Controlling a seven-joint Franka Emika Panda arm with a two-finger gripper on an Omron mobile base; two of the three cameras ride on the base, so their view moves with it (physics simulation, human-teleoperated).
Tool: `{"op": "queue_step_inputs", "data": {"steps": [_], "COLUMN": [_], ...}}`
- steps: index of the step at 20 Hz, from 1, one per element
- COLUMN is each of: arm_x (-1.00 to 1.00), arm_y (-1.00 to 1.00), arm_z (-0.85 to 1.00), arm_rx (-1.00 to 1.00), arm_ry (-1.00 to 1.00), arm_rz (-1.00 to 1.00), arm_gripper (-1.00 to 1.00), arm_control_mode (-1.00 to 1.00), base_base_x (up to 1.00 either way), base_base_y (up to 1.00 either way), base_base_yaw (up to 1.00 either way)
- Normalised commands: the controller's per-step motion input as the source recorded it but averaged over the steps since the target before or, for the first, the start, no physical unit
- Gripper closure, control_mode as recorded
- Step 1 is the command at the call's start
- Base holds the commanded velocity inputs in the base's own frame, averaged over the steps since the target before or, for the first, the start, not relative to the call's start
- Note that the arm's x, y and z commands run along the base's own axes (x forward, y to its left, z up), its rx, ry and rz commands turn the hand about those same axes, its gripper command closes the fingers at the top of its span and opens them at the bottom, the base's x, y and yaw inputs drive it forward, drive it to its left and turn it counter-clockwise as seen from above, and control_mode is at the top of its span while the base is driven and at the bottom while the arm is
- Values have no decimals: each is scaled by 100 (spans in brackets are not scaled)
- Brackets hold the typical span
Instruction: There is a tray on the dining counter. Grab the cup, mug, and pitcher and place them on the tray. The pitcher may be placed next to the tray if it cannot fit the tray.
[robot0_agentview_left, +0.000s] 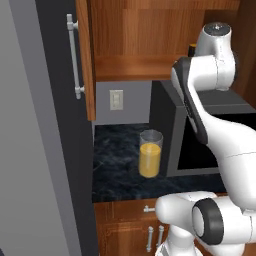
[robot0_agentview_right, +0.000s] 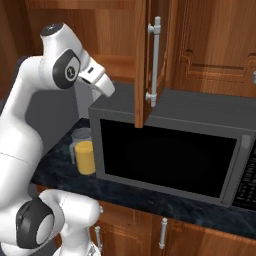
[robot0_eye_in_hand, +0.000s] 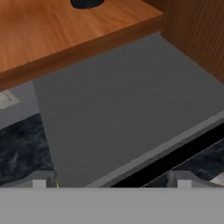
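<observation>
Left base view, pitcher (robot0_agentview_left: 150, 153): upright on dark marbled surface (robot0_agentview_left: 117, 170), just left of microwave (robot0_agentview_left: 210, 135).
Claw (robot0_eye_in_hand: 111, 183): spread, holding nothing, above microwave top.

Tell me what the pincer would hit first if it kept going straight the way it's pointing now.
Most likely the grey top of the microwave: the open pincer looks down onto it, though how far off it sits is unclear.

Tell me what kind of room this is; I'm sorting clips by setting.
A kitchen, by the look of it: a microwave stands on a dark marbled counter beneath wooden wall cabinets, with a pitcher of orange liquid beside it.
</observation>
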Motion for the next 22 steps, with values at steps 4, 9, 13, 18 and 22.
{"op": "queue_step_inputs", "data": {"steps": [4,9,13,18,22], "arm_x": [50,13,3,14,34], "arm_y": [-10,-23,-30,-22,-9], "arm_z": [27,12,11,5,6], "arm_rx": [-12,-11,-9,-3,0], "arm_ry": [0,0,0,-3,-7], "arm_rz": [-5,0,3,6,6], "arm_gripper": [-100,-100,-100,-100,-100], "arm_control_mode": [-100,-100,-100,-100,-100], "base_base_x": [0,0,0,0,0], "base_base_y": [0,0,0,0,0], "base_base_yaw": [0,0,0,0,0]}}
